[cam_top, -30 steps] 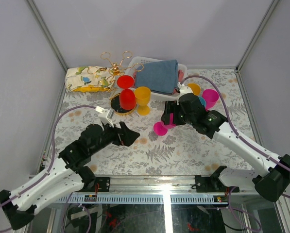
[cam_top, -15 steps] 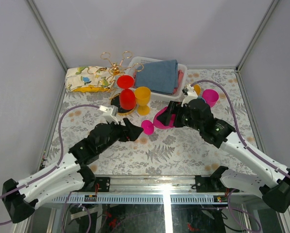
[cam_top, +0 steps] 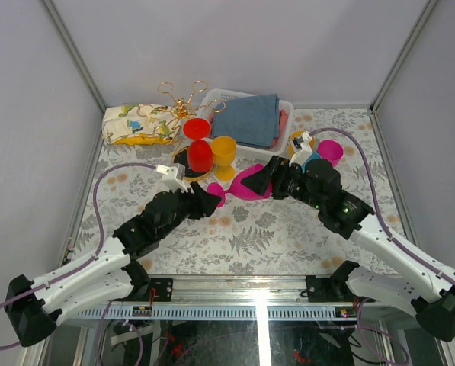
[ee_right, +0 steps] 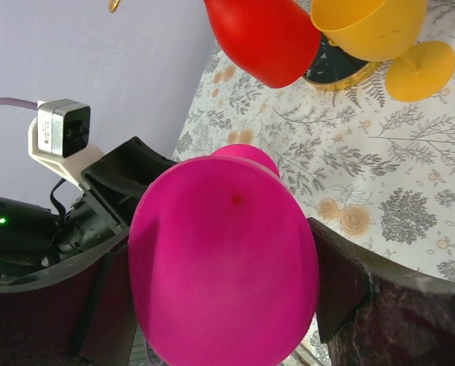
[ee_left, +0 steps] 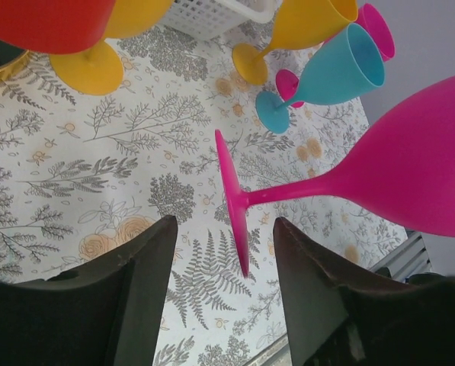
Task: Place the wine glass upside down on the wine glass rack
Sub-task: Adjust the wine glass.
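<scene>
A magenta wine glass [cam_top: 246,185] hangs on its side above the table, and my right gripper [cam_top: 265,181] is shut on its bowl [ee_right: 223,267]. Its stem and round foot [ee_left: 233,206] point left toward my left gripper [cam_top: 206,198]. That gripper [ee_left: 223,223] is open, a finger on each side of the foot's edge with a gap on both sides. The gold wire wine glass rack [cam_top: 183,99] stands at the back left. A red glass [cam_top: 200,155] sits upside down on it, over its dark gold-rimmed base [ee_right: 338,67].
A yellow glass [cam_top: 223,152] stands beside the rack. Teal [ee_left: 341,72], yellow [ee_left: 303,23] and magenta [cam_top: 330,150] glasses cluster at the right. A white basket [cam_top: 286,107] holding a blue cloth [cam_top: 246,118] and a patterned pouch [cam_top: 139,123] lie along the back.
My right gripper lifted the magenta glass, tipped it sideways and carried it left. My left gripper moved in toward its foot, and its fingers narrowed around it.
</scene>
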